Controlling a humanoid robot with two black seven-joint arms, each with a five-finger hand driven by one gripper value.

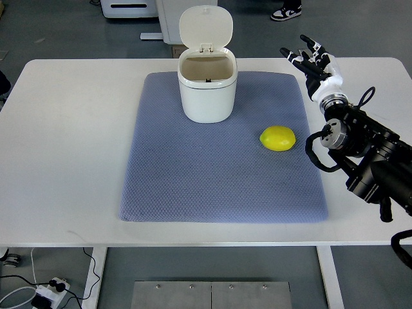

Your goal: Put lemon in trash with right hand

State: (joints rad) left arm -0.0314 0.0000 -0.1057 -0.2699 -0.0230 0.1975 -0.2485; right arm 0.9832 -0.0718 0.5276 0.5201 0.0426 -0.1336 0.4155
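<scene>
From the top view, you are holding the right hand [312, 59] above the counter [71, 129] with its fingers spread, gripping nothing. The lemon [277, 138] is lying on the blue mat [193, 180], nearer to you than the hand and a little to its left, apart from it. The white trash bin [207, 87] is standing well left of the hand, its lid [205, 29] tipped up.

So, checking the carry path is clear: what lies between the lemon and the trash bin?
Only bare blue mat lies between the lemon and the open trash bin, as the top view shows.
</scene>
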